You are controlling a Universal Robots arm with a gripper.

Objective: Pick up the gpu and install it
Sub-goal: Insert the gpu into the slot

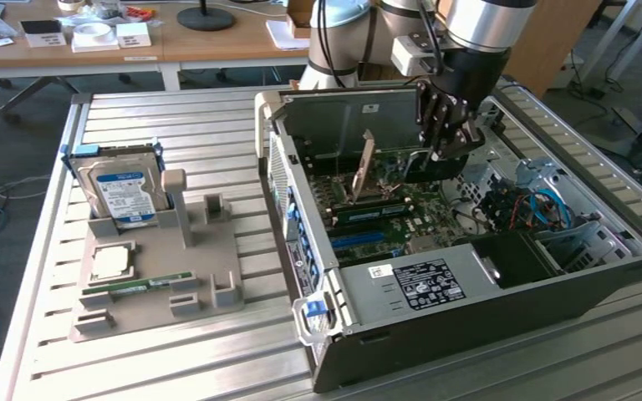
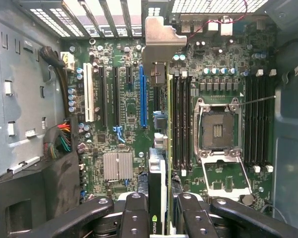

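Note:
My gripper (image 1: pixel 446 150) reaches down into the open computer case (image 1: pixel 588 292), close to its rear wall. It is shut on the gpu (image 1: pixel 424 171), a thin dark card held upright on edge over the motherboard (image 1: pixel 394 221). The card's pale end bracket (image 1: pixel 363 167) points toward the rear slots. In the wrist view the gpu (image 2: pixel 158 173) runs edge-on between the two black fingers (image 2: pixel 136 213) of the gripper (image 2: pixel 162 198). Its bracket (image 2: pixel 159 39) is still short of the rear slot openings. The card lies alongside the long blue slot (image 2: pixel 142 99). Whether it is seated in a slot I cannot tell.
Memory sticks (image 2: pixel 181 124) and the bare CPU socket (image 2: pixel 217 129) lie close beside the card. A cable bundle (image 2: pixel 62 139) hangs at the case wall. On the exterior view's left, a grey fixture (image 1: pixel 154 276) holds a blue-labelled hard drive (image 1: pixel 126 188), a processor chip (image 1: pixel 113 261) and a green memory stick (image 1: pixel 143 286).

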